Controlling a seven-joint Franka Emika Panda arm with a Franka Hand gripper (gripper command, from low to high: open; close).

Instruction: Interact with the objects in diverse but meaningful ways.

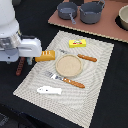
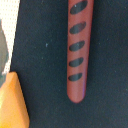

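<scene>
Black tabletop [image 1: 107,95]; woven beige placemat [image 1: 95,75]; brown board [image 1: 107,27] at far edge.

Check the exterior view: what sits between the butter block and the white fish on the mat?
The round tan plate, plus the orange-handled fork just fish-side of it. Butter block and white fish lie at opposite ends of the mat.

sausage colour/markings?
Red-brown sausage with dark oval grill marks along it; clearest in the wrist view.

the arm [image 1: 12,37] hid most of the sausage [image 1: 20,66] in the exterior view, and its gripper fingers showed only at the tips. the wrist view cropped the bread loaf [image 2: 11,102] at its edge.
</scene>
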